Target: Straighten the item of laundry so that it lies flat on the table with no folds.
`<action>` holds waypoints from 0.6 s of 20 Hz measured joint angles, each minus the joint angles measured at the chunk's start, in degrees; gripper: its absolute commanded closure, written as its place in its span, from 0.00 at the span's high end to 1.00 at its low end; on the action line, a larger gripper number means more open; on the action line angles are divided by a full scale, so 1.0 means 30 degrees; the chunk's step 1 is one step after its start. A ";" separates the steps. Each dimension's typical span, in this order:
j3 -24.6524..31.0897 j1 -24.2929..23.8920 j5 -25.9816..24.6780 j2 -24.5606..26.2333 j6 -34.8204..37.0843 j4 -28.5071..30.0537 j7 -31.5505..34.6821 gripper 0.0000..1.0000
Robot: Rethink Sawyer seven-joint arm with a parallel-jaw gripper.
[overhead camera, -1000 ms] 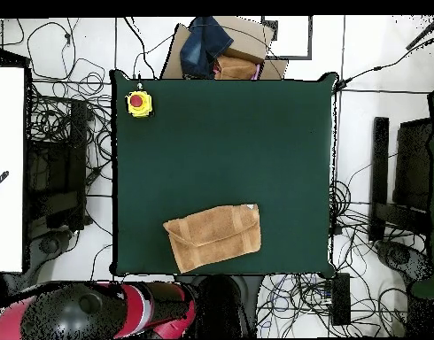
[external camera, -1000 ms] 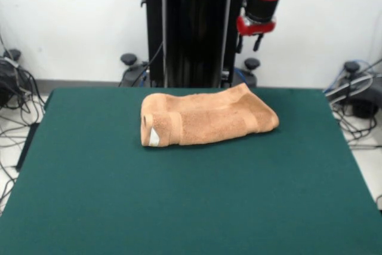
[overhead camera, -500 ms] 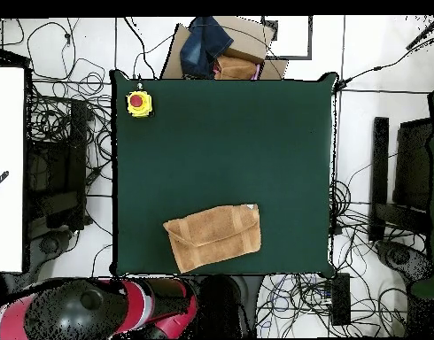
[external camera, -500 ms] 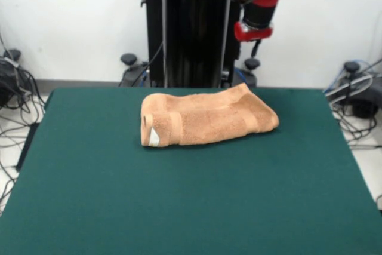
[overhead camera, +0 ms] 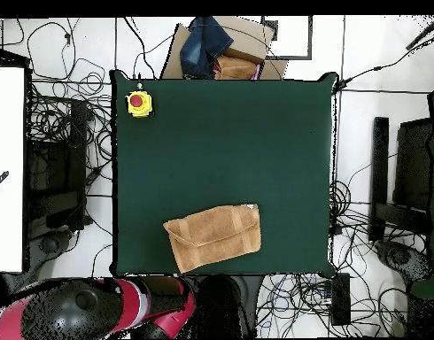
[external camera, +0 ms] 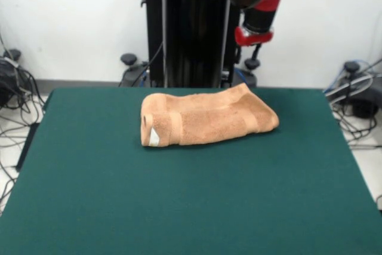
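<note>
The item of laundry (external camera: 206, 117) is an orange-tan towel, folded into a thick bundle near the table's far edge, with a small white tag (external camera: 154, 137) at its left end. From overhead the item of laundry (overhead camera: 214, 237) lies close to the edge by the robot's base. The dark green table (external camera: 191, 207) spreads wide around it. My gripper (external camera: 250, 49) hangs off the red arm, above and behind the towel's right end, well clear of the cloth. From overhead only the red arm (overhead camera: 123, 310) shows, beyond the table (overhead camera: 220, 142).
A yellow box with a red button (overhead camera: 138, 103) sits in one table corner. A cardboard box with blue cloth (overhead camera: 220, 49) lies beyond the far edge. Cables cover the floor on both sides. The black pedestal column (external camera: 191, 28) stands behind the towel.
The arm's red end has sunk slightly and turned a little. The towel has not moved.
</note>
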 measured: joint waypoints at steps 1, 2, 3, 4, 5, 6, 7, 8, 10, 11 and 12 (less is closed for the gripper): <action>0.0000 0.0151 0.0004 0.0096 0.0000 -0.0135 0.0000 1.00; 0.0000 0.0216 0.0004 0.0149 -0.0004 -0.0201 0.0000 1.00; -0.0003 0.0310 0.0000 0.0238 0.0000 -0.0295 0.0000 1.00; -0.0003 0.0419 0.0000 0.0334 0.0000 -0.0411 0.0000 1.00; -0.0003 0.0454 0.0000 0.0372 0.0000 -0.0469 0.0000 1.00; -0.0003 0.0489 0.0000 0.0417 0.0000 -0.0546 0.0000 1.00; -0.0003 0.0497 -0.0004 0.0484 0.0000 -0.0665 0.0000 1.00; -0.0003 0.0469 -0.0055 0.0569 0.0000 -0.0866 0.0000 1.00; -0.0003 0.0371 -0.0179 0.0657 0.0000 -0.1104 0.0000 1.00; -0.0003 0.0316 -0.0244 0.0700 0.0000 -0.1222 0.0000 1.00; -0.0006 0.0263 -0.0299 0.0738 0.0000 -0.1332 0.0000 1.00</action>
